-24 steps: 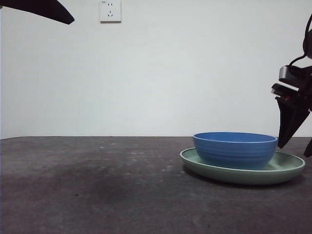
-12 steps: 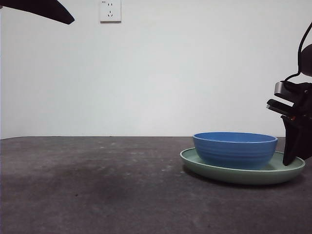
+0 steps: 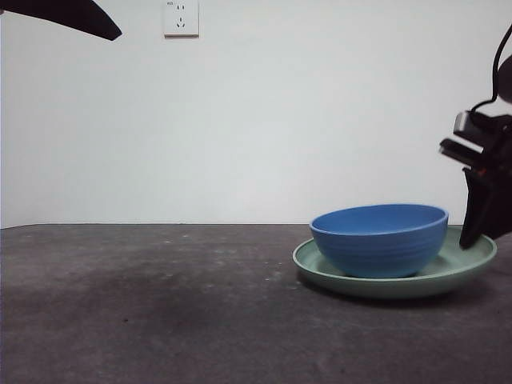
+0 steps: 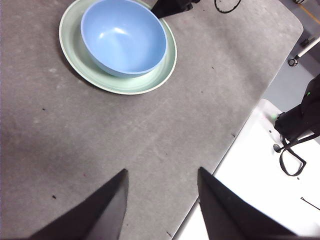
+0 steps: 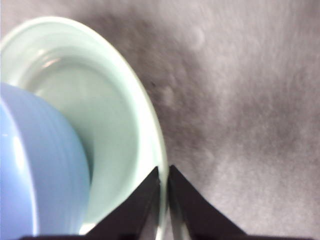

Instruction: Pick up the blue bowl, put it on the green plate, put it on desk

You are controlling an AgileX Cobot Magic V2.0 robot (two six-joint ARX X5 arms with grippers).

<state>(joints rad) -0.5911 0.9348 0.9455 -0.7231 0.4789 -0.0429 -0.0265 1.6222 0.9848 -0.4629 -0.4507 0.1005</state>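
We see the right gripper (image 5: 163,200) clenched on the plate (image 3: 472,258) rim, bowl (image 3: 379,238) aboard; next, lift and carry both. Left gripper (image 4: 161,200) released.

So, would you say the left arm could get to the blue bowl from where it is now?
Probably yes. The left pincer hangs open above bare desk, apart from the blue bowl, whose open top is uncovered. The right pincer, shut on the green plate rim, crowds only the bowl's far side.

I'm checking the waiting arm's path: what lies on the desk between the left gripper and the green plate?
Nothing: the left wrist view shows only bare desk between the left gripper and the green plate.
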